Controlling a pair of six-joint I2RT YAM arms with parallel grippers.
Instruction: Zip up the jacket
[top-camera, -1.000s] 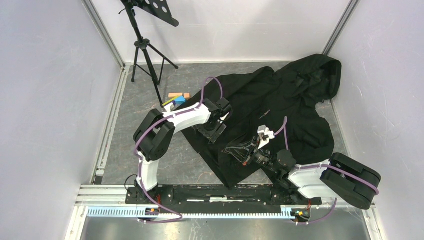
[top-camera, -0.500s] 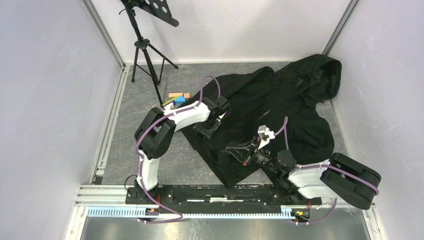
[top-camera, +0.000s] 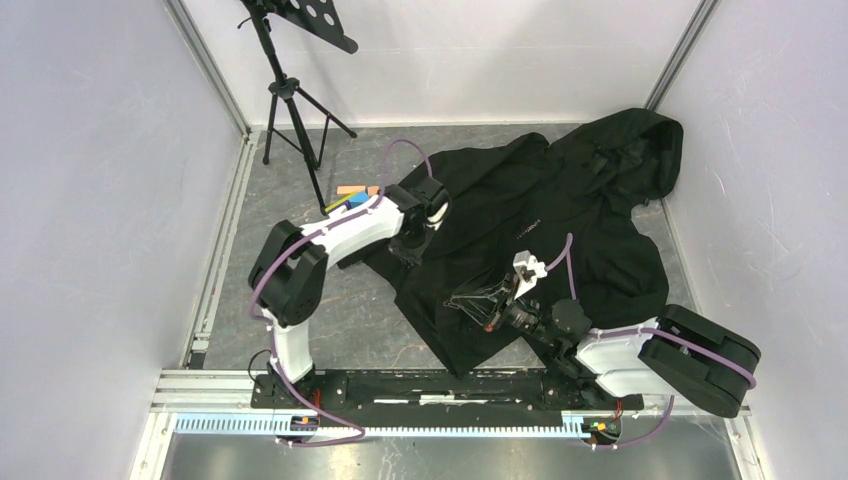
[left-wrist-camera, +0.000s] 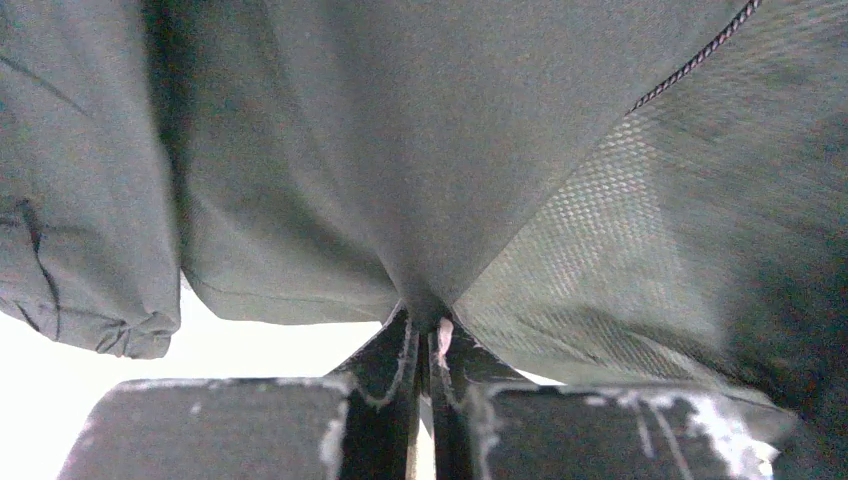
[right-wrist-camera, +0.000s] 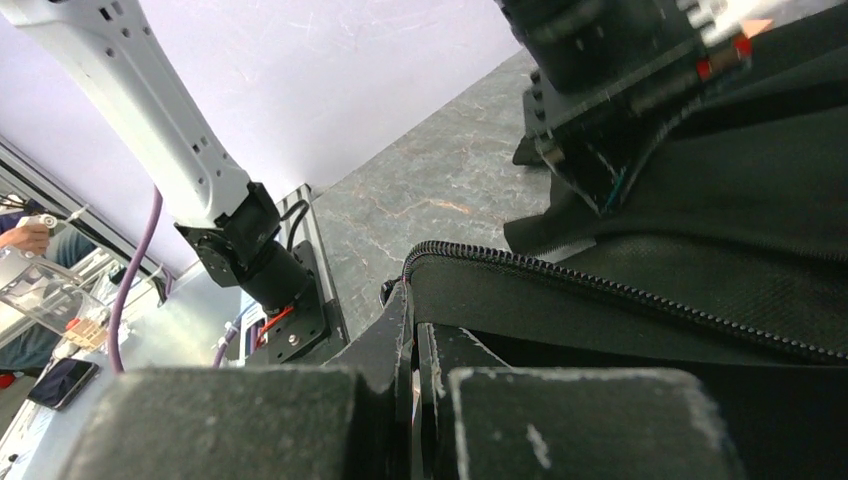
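jacket (top-camera: 570, 230): spread over the right half of the table (top-camera: 330, 310), hood (top-camera: 640, 140) in the far right corner.
left gripper (left-wrist-camera: 425, 335): pinched narrow on jacket fabric at its left edge.
right gripper (right-wrist-camera: 412, 330): clamped on the jacket's zipper edge (right-wrist-camera: 600, 290).

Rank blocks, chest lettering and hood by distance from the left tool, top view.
1. Blocks, just left of the left tool, farther back.
2. Lettering, right, on the jacket chest.
3. Hood, far right, at the back.

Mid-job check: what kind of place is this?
Likely a lab robot cell: white panel walls in aluminium framing, a tripod stand in the corner, the jacket on a grey tabletop.
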